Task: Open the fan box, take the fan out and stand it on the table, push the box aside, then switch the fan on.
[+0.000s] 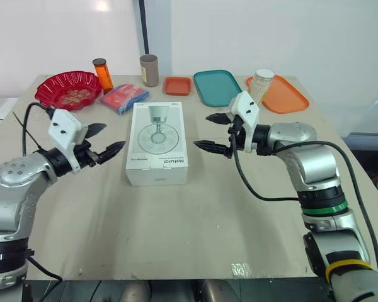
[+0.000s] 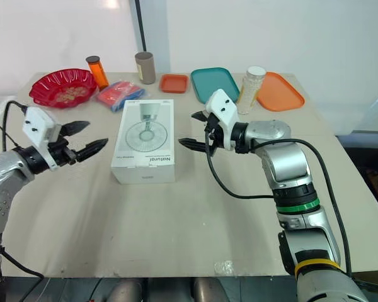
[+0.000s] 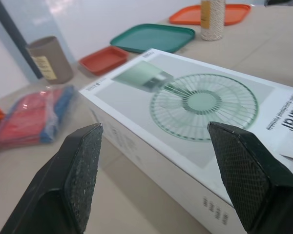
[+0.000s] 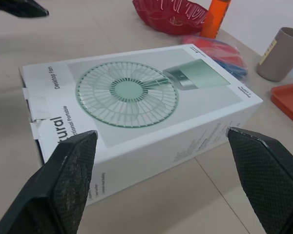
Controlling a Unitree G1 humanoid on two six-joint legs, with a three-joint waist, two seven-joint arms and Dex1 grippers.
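Note:
The white fan box (image 1: 157, 143) lies flat and closed in the middle of the table, with a green fan printed on its top (image 4: 132, 95). My left gripper (image 1: 105, 139) hovers open just left of the box, fingers pointing at its side. On the right side of the box my right gripper (image 1: 215, 132) is open too, a short gap away from it. Each wrist view shows the box (image 3: 195, 117) between that arm's spread fingers, with nothing held.
Along the far edge stand a red bowl (image 1: 68, 89), an orange bottle (image 1: 103, 75), a red and blue packet (image 1: 124, 97), a brown cup (image 1: 149, 70), a small orange tray (image 1: 177, 85), a teal tray (image 1: 217, 87) and an orange tray (image 1: 283, 97) with a white jar (image 1: 261, 85).

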